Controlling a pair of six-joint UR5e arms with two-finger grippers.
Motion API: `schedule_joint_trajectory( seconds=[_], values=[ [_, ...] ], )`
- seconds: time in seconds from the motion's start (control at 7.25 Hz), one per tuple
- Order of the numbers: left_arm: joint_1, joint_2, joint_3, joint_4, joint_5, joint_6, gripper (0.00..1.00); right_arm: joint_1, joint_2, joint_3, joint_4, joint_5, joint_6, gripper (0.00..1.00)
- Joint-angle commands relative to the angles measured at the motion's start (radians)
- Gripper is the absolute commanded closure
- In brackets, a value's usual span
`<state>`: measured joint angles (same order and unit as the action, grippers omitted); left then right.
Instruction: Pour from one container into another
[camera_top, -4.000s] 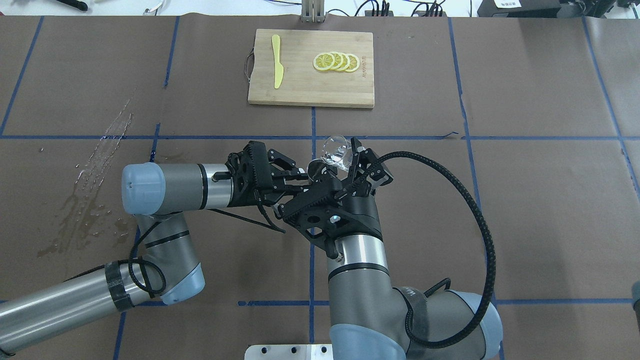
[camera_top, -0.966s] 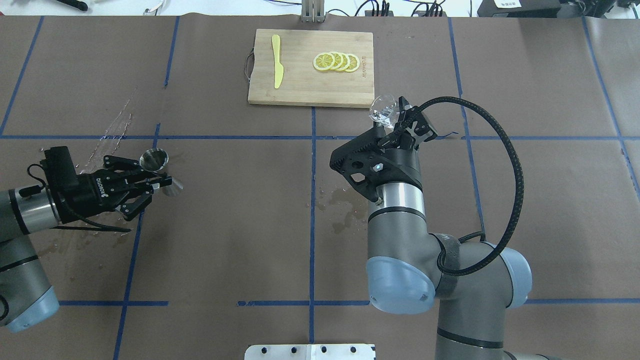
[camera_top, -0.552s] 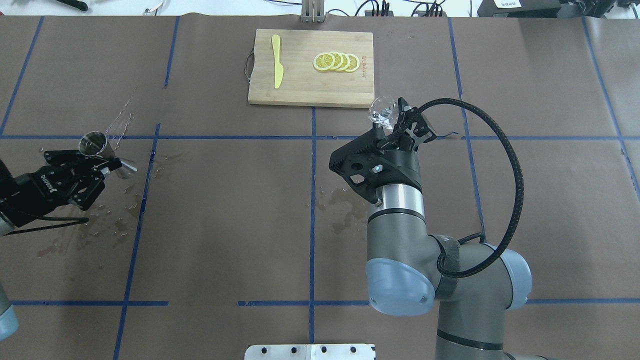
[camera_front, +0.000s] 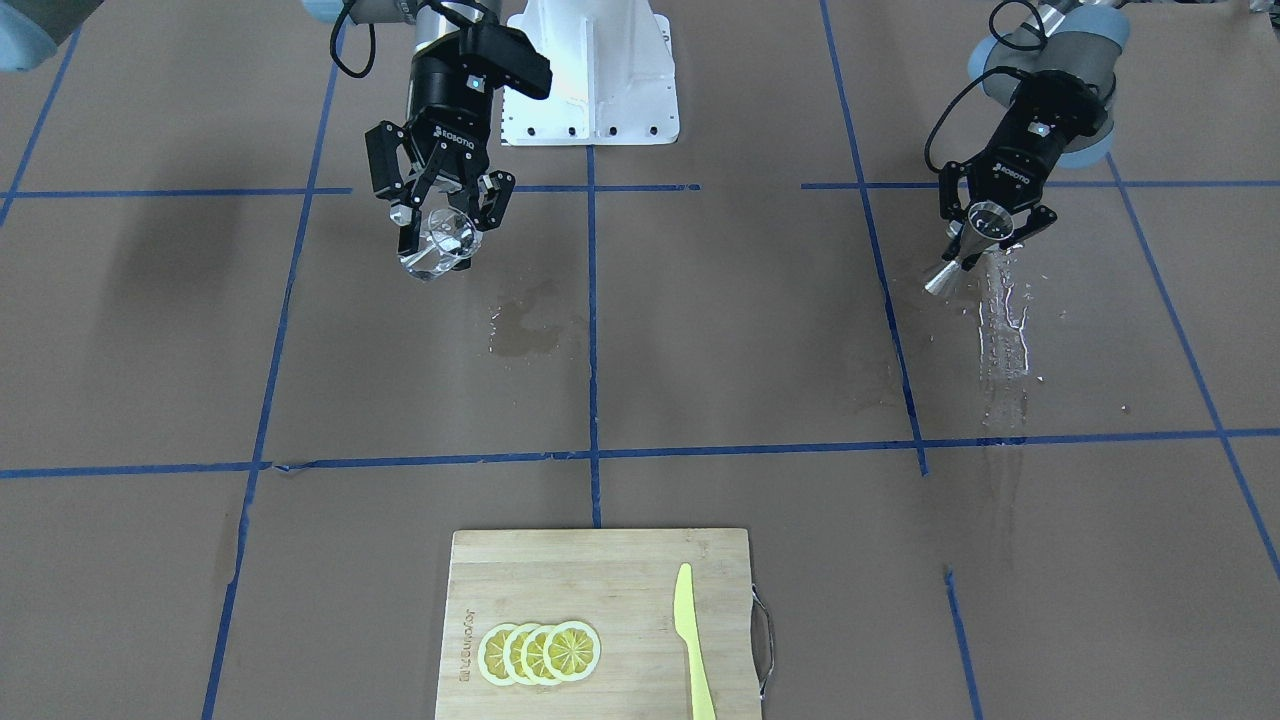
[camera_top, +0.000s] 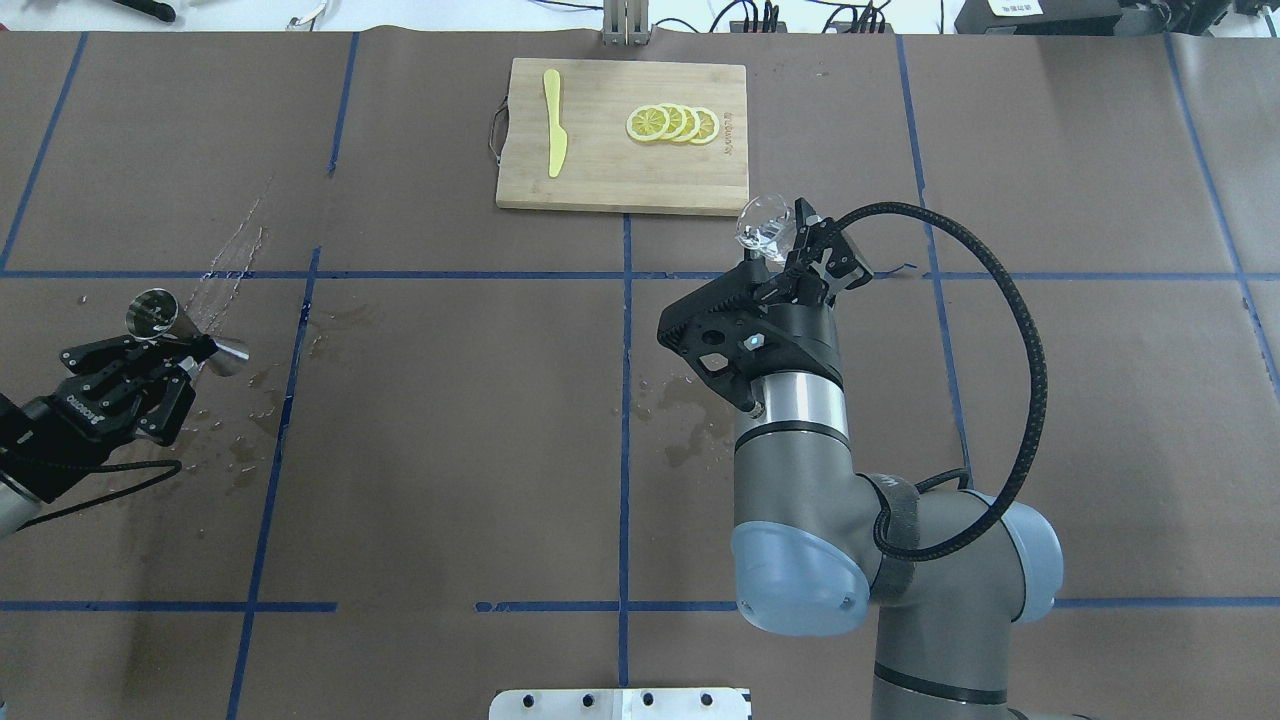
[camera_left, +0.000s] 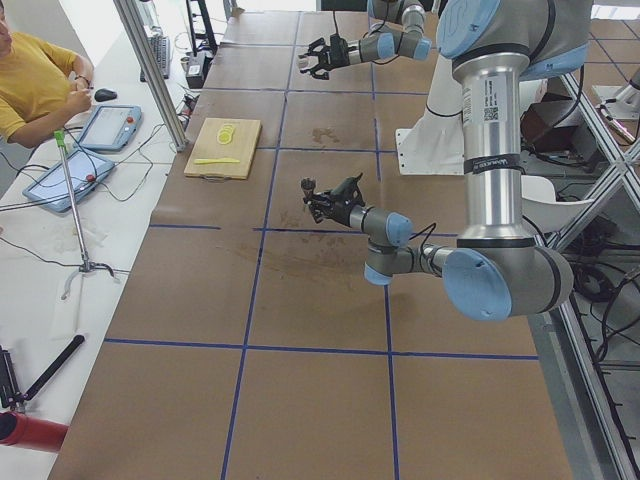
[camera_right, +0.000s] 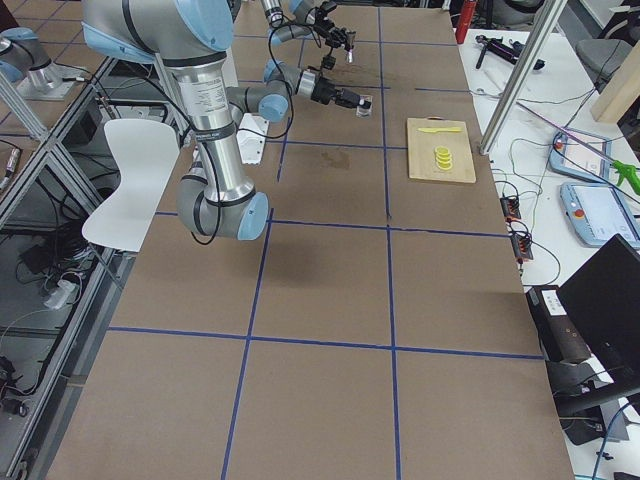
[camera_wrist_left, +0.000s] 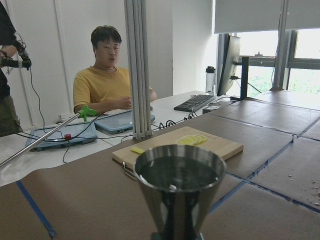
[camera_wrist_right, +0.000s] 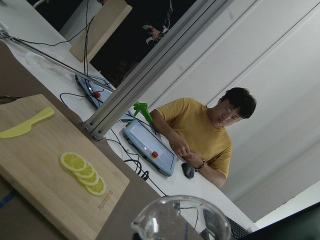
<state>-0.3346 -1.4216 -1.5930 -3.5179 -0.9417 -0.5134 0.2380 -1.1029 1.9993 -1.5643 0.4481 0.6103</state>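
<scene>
1. The right gripper (camera_front: 447, 225) is clamped on the glass (camera_front: 437, 250), one finger on each side of its wall. It holds the glass clear of the table, right of centre in the overhead view's upper half, just off the board's (camera_top: 620, 170) lower right corner.
2. The left gripper (camera_top: 185, 352) pinches the jigger (camera_front: 962, 252) at its narrow waist, at the far left edge of the overhead view. That is likely the surest grip, since both cones flare away from the fingers.
3. The two vessels are well apart, so nothing can be poured from here. The left wrist view shows the jigger upright with what looks like liquid inside, so the pour may already be done.
4. The glass is clear, colourless and short. Its rim shows as a level oval at the bottom of the right wrist view. I cannot tell whether anything remains in it.
5. The jigger is polished steel, hourglass-shaped, with a thin round lip.
6. Wet streaks (camera_front: 1003, 320) glisten on the matte brown paper beside the jigger. A darker damp patch (camera_top: 685, 415) lies near the centre.
7. The pale wooden board carries fanned lemon slices (camera_top: 672, 124) and a yellow plastic knife (camera_top: 553, 122).
</scene>
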Motion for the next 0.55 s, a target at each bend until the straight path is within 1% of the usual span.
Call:
schedule_joint_trajectory(
  seconds=[0.0,0.41],
  values=[
    [0.086,0.001,0.01,0.01,0.157,-0.01,1.0,-0.002,0.0,0.001,0.001,-0.002,0.002,1.0],
    [0.108,0.0,0.088,0.013,0.283,-0.013,1.0,-0.003,-0.002,0.001,0.001,-0.002,0.002,1.0]
  ],
)
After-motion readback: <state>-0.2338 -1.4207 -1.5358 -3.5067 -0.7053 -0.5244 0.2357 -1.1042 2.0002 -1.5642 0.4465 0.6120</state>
